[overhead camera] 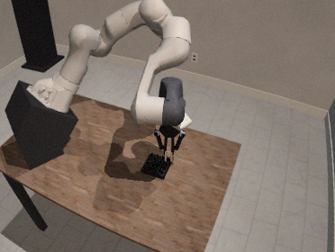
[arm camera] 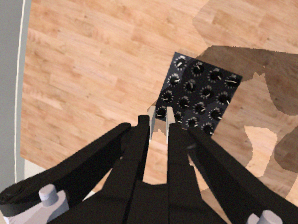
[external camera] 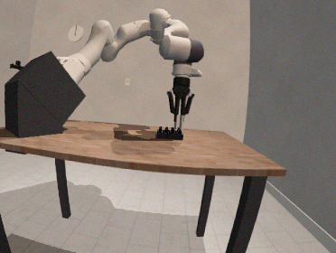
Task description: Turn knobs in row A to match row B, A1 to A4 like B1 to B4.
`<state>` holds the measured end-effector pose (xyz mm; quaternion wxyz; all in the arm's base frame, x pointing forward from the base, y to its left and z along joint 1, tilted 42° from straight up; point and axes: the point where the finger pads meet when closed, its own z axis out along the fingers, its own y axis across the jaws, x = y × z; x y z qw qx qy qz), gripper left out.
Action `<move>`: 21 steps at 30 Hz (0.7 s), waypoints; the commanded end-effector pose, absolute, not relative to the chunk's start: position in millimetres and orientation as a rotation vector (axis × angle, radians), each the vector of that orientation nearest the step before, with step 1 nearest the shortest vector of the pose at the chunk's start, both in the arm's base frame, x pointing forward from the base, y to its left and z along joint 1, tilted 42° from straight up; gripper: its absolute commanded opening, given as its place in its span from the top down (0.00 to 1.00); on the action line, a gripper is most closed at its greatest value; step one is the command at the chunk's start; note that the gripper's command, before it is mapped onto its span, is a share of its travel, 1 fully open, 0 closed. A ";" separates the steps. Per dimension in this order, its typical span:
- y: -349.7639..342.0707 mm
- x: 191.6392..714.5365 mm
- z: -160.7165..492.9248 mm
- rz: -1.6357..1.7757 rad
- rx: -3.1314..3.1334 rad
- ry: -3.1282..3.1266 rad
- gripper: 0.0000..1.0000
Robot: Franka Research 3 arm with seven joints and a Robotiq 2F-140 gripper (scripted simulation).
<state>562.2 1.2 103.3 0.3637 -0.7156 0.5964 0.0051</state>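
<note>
The black knob box (overhead camera: 153, 174) (external camera: 169, 135) (arm camera: 202, 80) stands on the table, turned at an angle in the wrist view. Its top bears a grid of black knobs with white lines and rings of marks. The printed names and the socket cannot be made out, so I cannot tell which row is A. My gripper (overhead camera: 168, 158) (external camera: 179, 126) (arm camera: 160, 114) points down, open by a narrow gap, with nothing held. Its pale fingertips are at the box's corner nearest the gripper in the wrist view, close to a corner knob (arm camera: 161, 111). They and the black fingers partly hide that edge.
The wooden table (overhead camera: 203, 180) (external camera: 217, 158) (arm camera: 75, 90) carries the box and the arm's dark pedestal (overhead camera: 40, 130) (external camera: 41, 104). The arm's shadow falls across the table and part of the box's surroundings. A table edge shows at the left of the wrist view.
</note>
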 end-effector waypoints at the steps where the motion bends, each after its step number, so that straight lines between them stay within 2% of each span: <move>1: 0.8 562.0 101.9 0.017 -1.839 1.543 0.88; 21: -14.9 549.3 124.0 0.017 -1.839 1.543 0.88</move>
